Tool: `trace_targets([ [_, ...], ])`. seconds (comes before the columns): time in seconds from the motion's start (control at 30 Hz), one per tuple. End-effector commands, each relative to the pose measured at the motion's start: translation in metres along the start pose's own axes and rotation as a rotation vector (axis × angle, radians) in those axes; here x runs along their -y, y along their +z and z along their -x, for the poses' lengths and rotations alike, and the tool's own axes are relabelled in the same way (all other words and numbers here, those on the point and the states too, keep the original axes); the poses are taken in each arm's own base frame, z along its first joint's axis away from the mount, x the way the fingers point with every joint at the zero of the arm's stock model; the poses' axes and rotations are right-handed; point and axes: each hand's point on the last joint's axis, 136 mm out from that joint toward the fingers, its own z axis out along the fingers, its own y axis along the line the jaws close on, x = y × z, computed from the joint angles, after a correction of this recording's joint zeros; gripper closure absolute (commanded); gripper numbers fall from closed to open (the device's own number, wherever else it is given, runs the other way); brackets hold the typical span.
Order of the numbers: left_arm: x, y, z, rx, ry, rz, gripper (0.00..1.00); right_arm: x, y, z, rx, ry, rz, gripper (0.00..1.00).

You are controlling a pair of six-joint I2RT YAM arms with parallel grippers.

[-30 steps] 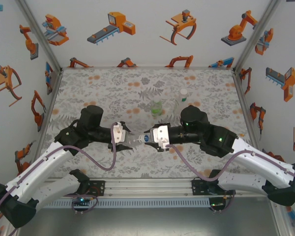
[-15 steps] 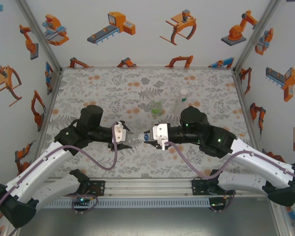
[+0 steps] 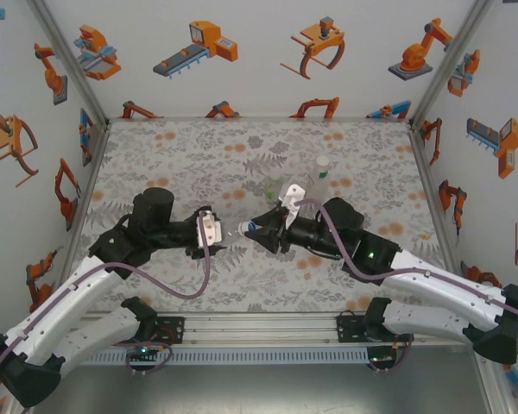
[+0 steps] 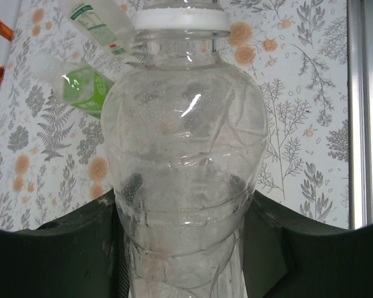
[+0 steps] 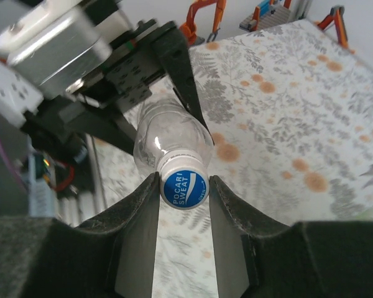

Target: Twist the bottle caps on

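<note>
We take the green-tinted bottle (image 3: 274, 185) on the table (image 3: 173, 155) as our landmark. The clear bottle (image 3: 235, 231) is held off the table on the arm-base side of the landmark and a little to its left. Its long axis is tilted and runs across the table's width, with the base toward the left arm and the mouth, higher up, toward the right arm. The left gripper (image 3: 225, 233) is closed on the lower body. In the left wrist view we see its dark fingers (image 4: 56, 254) pressed to either side of the bottle's waist, with the shoulder and neck projecting beyond the fingertips. The blue cap (image 5: 184, 188) sits on the mouth, its printed top facing the right wrist camera. The right gripper (image 3: 254, 228) is clamped narrowly on the cap, one finger (image 5: 137, 230) against each side of its rim. A white-capped bottle (image 3: 322, 169) stands to the right of the landmark, slightly farther from the bases.
</note>
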Motion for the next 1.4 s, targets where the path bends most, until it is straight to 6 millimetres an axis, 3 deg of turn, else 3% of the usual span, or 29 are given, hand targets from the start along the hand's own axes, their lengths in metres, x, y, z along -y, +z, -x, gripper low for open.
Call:
trace_targets([
  [0.0, -0.001, -0.005, 0.024, 0.105, 0.056, 0.012, 1.00, 0.013, 0.002, 0.019, 0.141, 0.352, -0.053, 1.00],
  [0.23, -0.004, -0.007, 0.025, 0.117, 0.068, 0.038, 1.00, 0.034, 0.010, -0.002, 0.128, 0.817, -0.156, 1.00],
  [0.5, -0.010, -0.008, 0.023, 0.108, 0.069, 0.083, 1.00, 0.039, 0.008, -0.003, 0.130, 0.879, -0.193, 1.00],
  [0.6, -0.013, -0.009, 0.022, 0.101, 0.068, 0.101, 1.00, 0.039, 0.008, -0.001, 0.127, 0.876, -0.191, 0.97],
  [0.83, -0.012, -0.007, 0.022, 0.100, 0.065, 0.089, 1.00, 0.039, 0.000, 0.008, 0.129, 0.829, -0.204, 0.55],
  [0.97, -0.011, -0.007, 0.022, 0.100, 0.063, 0.083, 1.00, 0.040, -0.010, 0.019, 0.138, 0.757, -0.219, 0.43],
  [1.2, -0.009, -0.006, 0.022, 0.104, 0.061, 0.070, 1.00, 0.038, -0.022, 0.034, 0.108, 0.606, -0.242, 0.35],
  [1.37, -0.008, -0.005, 0.022, 0.105, 0.060, 0.060, 1.00, 0.032, -0.029, 0.045, 0.085, 0.401, -0.223, 0.36],
])
